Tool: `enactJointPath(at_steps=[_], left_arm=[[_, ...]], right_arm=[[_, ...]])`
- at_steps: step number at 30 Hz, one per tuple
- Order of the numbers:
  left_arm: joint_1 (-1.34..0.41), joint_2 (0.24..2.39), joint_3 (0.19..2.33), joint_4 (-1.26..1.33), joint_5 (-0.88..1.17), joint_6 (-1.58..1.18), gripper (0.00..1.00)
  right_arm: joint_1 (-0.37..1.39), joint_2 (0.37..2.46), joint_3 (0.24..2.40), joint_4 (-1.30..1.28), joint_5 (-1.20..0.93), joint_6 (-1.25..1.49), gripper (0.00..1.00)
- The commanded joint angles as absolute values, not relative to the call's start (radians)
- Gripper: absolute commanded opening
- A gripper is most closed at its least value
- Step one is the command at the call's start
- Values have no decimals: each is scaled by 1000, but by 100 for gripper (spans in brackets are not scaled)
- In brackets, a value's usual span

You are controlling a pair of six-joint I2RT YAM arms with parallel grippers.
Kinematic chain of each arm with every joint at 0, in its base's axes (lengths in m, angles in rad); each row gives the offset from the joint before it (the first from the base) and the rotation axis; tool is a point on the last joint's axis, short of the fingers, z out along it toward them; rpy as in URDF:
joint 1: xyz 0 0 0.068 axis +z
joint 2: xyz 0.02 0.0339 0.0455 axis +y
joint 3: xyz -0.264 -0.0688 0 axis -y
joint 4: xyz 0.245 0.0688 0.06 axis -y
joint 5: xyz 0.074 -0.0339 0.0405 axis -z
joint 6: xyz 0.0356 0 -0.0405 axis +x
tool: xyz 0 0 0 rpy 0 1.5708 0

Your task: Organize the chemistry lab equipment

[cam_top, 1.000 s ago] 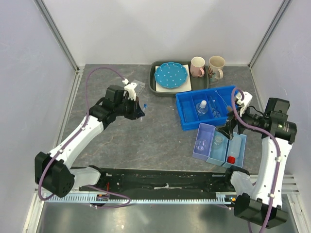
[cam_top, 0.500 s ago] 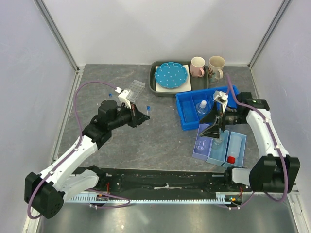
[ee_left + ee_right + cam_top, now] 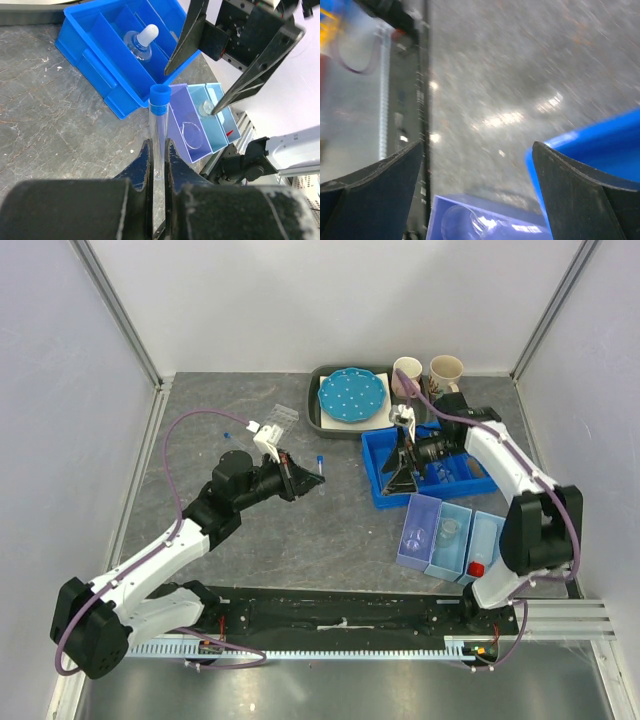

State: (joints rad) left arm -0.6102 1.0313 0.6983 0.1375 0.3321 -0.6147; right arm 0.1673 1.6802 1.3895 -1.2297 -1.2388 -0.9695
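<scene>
The blue-capped tube (image 3: 159, 127) sits pinched between the two fingers of the left gripper (image 3: 157, 150), which press on its clear body from both sides while the capped end sticks out free ahead of them. From the top camera we see this tube (image 3: 318, 462) held above the grey table (image 3: 300, 540), between the clear test-tube rack (image 3: 283, 418) lying behind the left arm and the blue divided bin (image 3: 378, 455) to the right. The right gripper (image 3: 400, 488) hangs at the near left corner of that bin with its fingers spread wide and nothing between them; its own wrist camera shows only blurred table and a bin edge in the gap. In the left wrist view the right gripper (image 3: 192, 92) faces the tube's cap, close to it but apart. Inside the blue bin a white-topped bottle (image 3: 140, 40) lies in one compartment. Nearer the arms stand three small bins side by side: the lavender bin (image 3: 422, 508) holds a clear flask (image 3: 415, 537), the middle light blue bin (image 3: 445, 555) holds a small glass piece (image 3: 450, 527), and the right light blue bin (image 3: 490, 535) holds a red-capped bottle (image 3: 477, 568). At the far edge a dark tray (image 3: 318, 418) carries a dotted plate (image 3: 350, 395), with two mugs (image 3: 446, 370) beside it.
</scene>
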Motion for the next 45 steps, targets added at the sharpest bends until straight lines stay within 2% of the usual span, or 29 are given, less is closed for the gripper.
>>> enactJointPath(at_steps=[1,3,4,5,7,11,15,25,27,30,31,34,42,45], left_arm=[[-614,1011,718,195,284,-652,2],[-614,1009,730,183,275,-650,2],[-615,1009,736,180,275,-650,2],[-615,1009,739,189,275,-661,2],[-618,1009,739,205,279,-686,2],[-630,1002,729,253,268,-736,2],[-647,1008,719,316,246,-787,2],[-721,1068,722,356,193,-807,2],[-730,1080,729,356,170,-804,2],[-745,1088,732,367,144,-801,2],[-752,1091,732,368,141,-799,2],[-759,1091,732,371,130,-798,2],[-764,1091,723,370,126,-801,2],[-764,1088,719,367,124,-802,3]], right_arm=[[235,1359,1182,-375,-776,-292,98],[244,1286,1131,-252,-819,-144,98],[245,1285,1128,-227,-950,-103,98],[261,1282,1090,-174,-986,-25,98],[294,1270,1024,48,-1029,179,98],[447,1267,910,225,-1011,337,98],[497,1258,795,508,-959,550,98],[497,1255,729,551,-902,644,93],[497,1261,727,548,-902,653,86],[497,1276,726,545,-907,650,70],[497,1279,732,543,-908,647,60],[497,1298,745,511,-911,634,48],[497,1339,759,482,-923,612,33],[497,1345,767,472,-937,601,22]])
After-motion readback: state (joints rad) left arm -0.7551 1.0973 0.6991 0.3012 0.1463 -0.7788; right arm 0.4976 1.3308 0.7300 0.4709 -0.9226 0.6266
